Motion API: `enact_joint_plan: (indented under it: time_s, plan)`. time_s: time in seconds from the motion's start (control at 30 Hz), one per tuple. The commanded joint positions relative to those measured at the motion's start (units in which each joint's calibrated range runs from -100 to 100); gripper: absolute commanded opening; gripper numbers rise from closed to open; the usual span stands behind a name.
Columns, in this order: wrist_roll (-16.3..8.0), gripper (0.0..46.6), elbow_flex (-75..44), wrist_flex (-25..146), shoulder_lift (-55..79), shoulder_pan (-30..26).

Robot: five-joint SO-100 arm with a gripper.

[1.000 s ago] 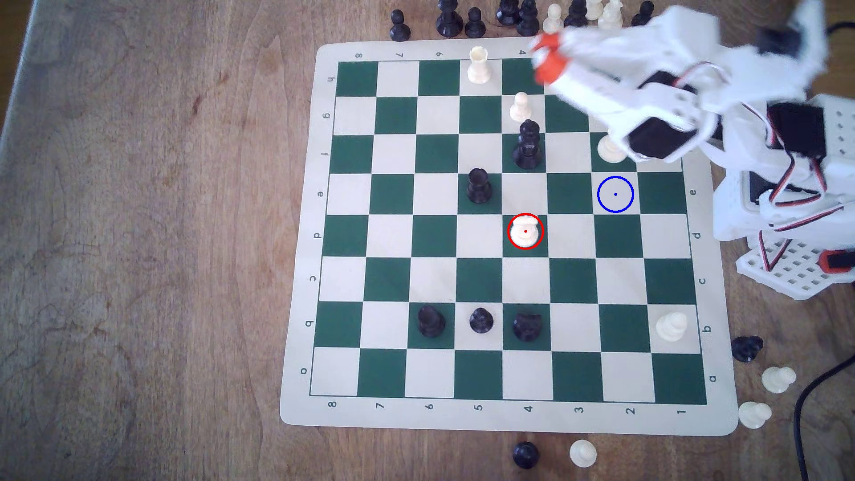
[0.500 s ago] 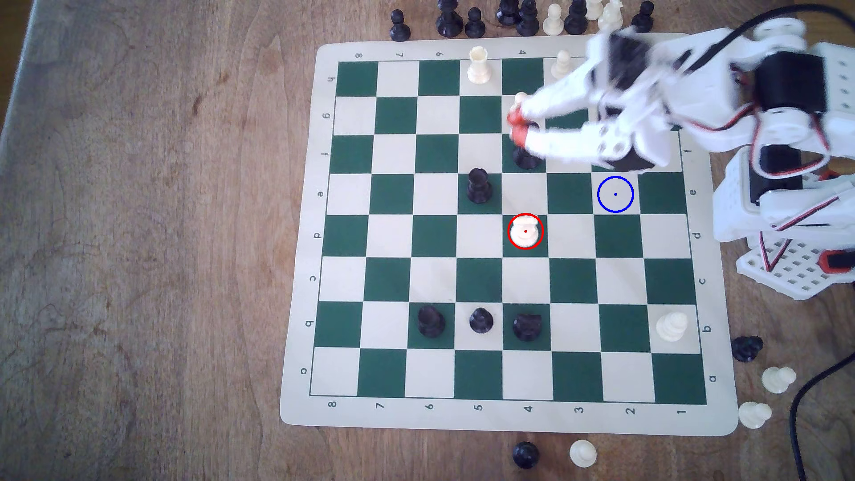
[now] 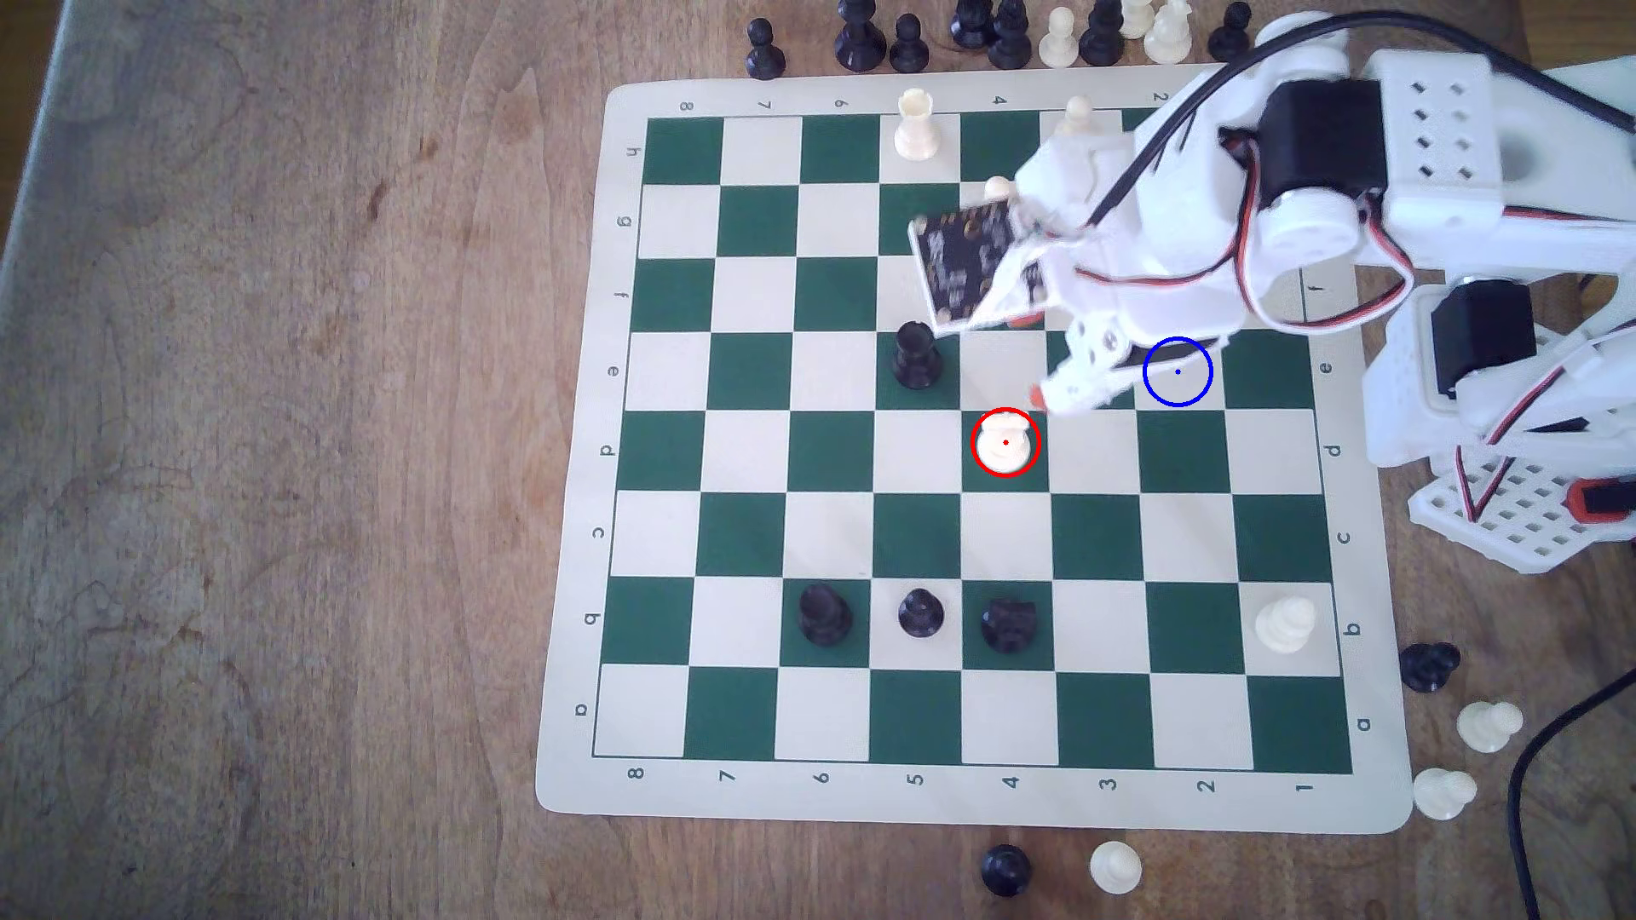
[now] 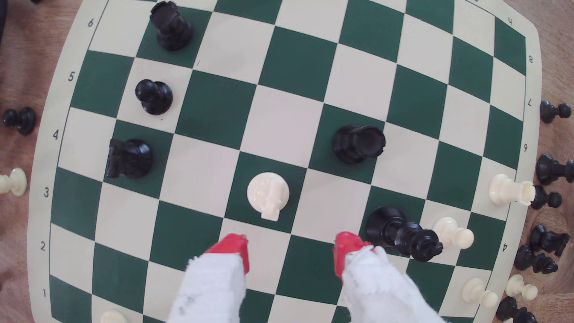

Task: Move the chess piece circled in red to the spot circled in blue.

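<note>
In the exterior view, the chess piece circled in red (image 3: 1005, 445) stands upright on a green square near the board's middle. Just to its right the gripper (image 4: 292, 253) hovers with red fingertips (image 4: 233, 248) spread wide, holding nothing. Further right, the spot circled in blue (image 3: 1177, 372) lies partly under the arm.

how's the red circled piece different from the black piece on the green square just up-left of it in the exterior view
The red-circled piece is cream-white; the black piece is black. The red-circled piece has an uneven top with a part jutting sideways; the black piece has a round notched crown. Both stand upright on green squares, untouched.
</note>
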Motion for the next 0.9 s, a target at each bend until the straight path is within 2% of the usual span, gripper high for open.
enact_joint_plan:
  time_s: [0.0,0.17,0.63,0.73,0.77,0.87]
  plan:
    - [0.2,16.7,-5.09,1.58,2.1,-0.73]
    - [0.44,15.1,-4.09,0.43,5.58,-1.51]
    - [-0.05,14.5,-1.65,-6.53,11.61,-3.16]
    - [-0.83,14.5,-1.65,-6.94,12.8,-3.16]
    - [-1.95,14.0,-1.65,-7.68,13.73,-3.0]
    - [-3.13,13.3,-1.65,-8.25,14.5,-2.69]
